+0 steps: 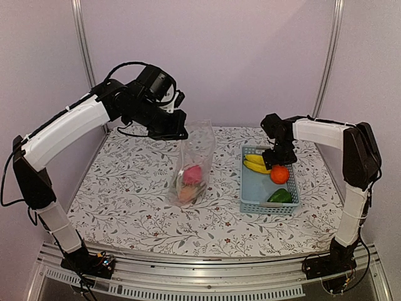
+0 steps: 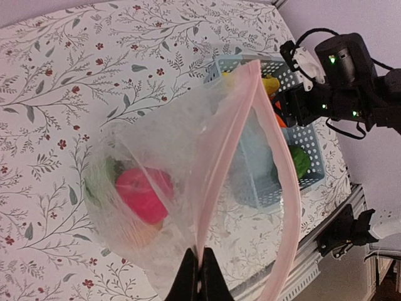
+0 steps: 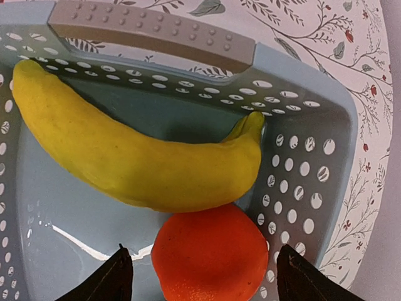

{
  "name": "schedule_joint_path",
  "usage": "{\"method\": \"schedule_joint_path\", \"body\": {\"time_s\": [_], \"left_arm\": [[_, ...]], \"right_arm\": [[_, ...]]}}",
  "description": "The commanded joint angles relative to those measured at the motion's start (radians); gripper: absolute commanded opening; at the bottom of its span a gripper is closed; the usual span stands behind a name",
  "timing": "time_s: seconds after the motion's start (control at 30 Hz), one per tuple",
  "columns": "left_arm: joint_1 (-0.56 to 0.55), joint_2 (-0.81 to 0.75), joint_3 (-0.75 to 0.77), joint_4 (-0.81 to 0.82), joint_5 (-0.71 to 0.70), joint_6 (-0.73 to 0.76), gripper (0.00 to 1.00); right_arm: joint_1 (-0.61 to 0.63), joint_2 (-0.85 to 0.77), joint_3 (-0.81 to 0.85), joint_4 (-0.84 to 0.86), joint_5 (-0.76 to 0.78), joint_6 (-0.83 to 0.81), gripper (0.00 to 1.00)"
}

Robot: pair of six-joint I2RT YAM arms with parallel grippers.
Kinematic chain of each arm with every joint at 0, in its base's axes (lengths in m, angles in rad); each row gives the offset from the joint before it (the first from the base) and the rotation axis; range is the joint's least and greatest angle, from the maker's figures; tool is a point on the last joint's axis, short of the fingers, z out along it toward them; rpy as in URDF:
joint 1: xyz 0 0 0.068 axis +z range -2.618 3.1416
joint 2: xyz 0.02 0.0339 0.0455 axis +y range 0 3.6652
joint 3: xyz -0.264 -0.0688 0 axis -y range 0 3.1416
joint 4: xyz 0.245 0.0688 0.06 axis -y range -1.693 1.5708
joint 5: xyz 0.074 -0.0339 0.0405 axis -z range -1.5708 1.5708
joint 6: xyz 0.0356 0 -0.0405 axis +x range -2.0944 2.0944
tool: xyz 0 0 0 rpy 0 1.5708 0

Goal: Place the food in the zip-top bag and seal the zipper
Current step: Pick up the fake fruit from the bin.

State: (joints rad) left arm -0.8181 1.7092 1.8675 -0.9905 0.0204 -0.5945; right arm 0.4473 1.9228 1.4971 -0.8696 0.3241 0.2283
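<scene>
A clear, crinkly zip-top bag [image 1: 194, 160] hangs upright to the left of a light-blue mesh basket [image 1: 254, 204], its bottom resting on the flower-patterned table [image 1: 125, 200]. The left gripper [image 1: 178, 133] is clenched on the bag's top edge, and holds it up from the side away from the basket. In the left wrist view the two fingers [image 2: 200, 276] are pressed together on the zipper [image 2: 232, 144], a thin pink strip whose two sides spread apart into an open mouth.

Low in the bag lies a bright pink-red piece [image 2: 144, 194] of toy food. Something pale orange sits beneath it and something dark green beside it, both too blurred by the crinkled plastic to name. No tab can be made out on the zipper.

Inside the basket a yellow banana [image 3: 138, 157] lies at the far end. An orange [image 3: 210, 254] is just nearer than it and touches it, and a green piece [image 1: 280, 195] sits in the near corner.

The right gripper [image 1: 280, 157] hovers over the basket's far half with its fingers spread wide, one on each side of the orange. Only the dark fingertips [image 3: 113, 279] show, and the orange's lower part is cut off. Whether the tips touch the orange cannot be told.
</scene>
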Motion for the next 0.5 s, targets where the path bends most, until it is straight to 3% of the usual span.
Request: {"method": "schedule_joint_path", "body": {"time_s": [0.0,0.33,0.47], "left_arm": [[0.0,-0.007,-0.005,0.009,0.008,0.012,0.0],[0.004,-0.012,-0.018,0.016,0.001,0.015,0.0],[0.007,-0.014,-0.018,0.018,0.006,0.019,0.0]], "right_arm": [[-0.015,0.057,0.022,0.001,0.031,-0.033,0.78],[-0.015,0.099,-0.02,-0.019,-0.074,0.006,0.79],[-0.009,0.066,-0.052,-0.014,-0.108,0.032,0.68]]}}
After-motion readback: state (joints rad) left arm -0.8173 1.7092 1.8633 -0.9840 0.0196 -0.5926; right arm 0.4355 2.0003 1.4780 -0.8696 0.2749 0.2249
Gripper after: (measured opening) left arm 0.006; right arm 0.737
